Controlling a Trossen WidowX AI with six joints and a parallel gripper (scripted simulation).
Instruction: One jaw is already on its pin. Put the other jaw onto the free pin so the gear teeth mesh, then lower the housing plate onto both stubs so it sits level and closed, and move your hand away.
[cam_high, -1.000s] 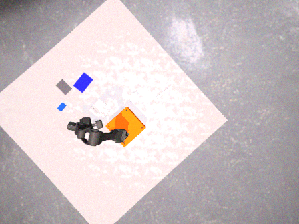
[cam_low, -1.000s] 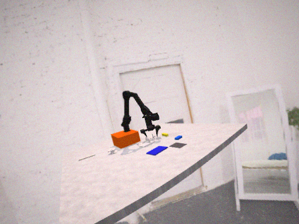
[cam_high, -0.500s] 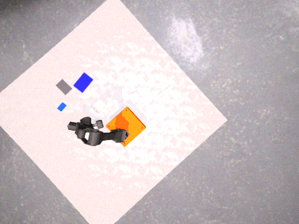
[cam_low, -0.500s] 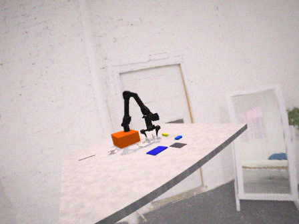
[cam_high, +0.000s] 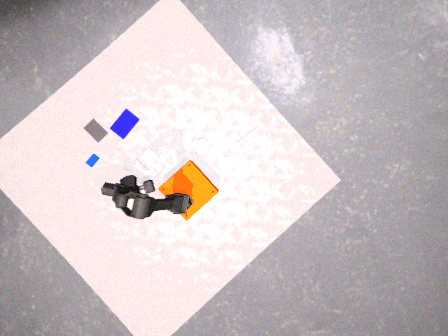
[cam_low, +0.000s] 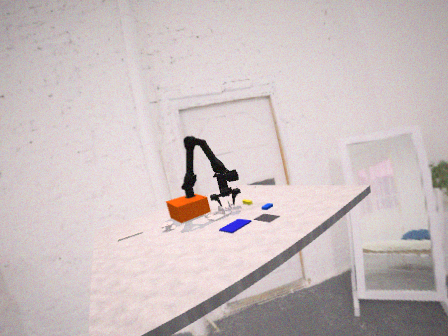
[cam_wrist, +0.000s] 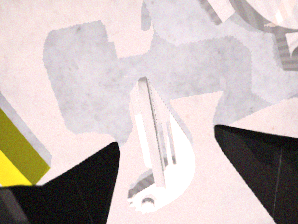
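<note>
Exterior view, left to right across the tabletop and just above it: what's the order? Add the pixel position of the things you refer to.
Orange block (cam_high: 200, 182) (cam_low: 188, 209), black gripper (cam_high: 111, 189) (cam_low: 226, 197) (cam_wrist: 166, 139), yellow block (cam_low: 247, 202) (cam_wrist: 22, 150), small light-blue block (cam_high: 92, 160) (cam_low: 267, 206).

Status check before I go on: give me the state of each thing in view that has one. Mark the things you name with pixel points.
Gripper (cam_low: 226, 201) (cam_wrist: 166, 139): fingers apart, nothing held.
White jaw part (cam_wrist: 182, 167): loose, between the fingers but ungripped, not on a pin.
Yellow block (cam_low: 247, 202) (cam_wrist: 19, 150): lying on the table.
Small blue block (cam_high: 92, 160) (cam_low: 267, 206): lying on the table.
</note>
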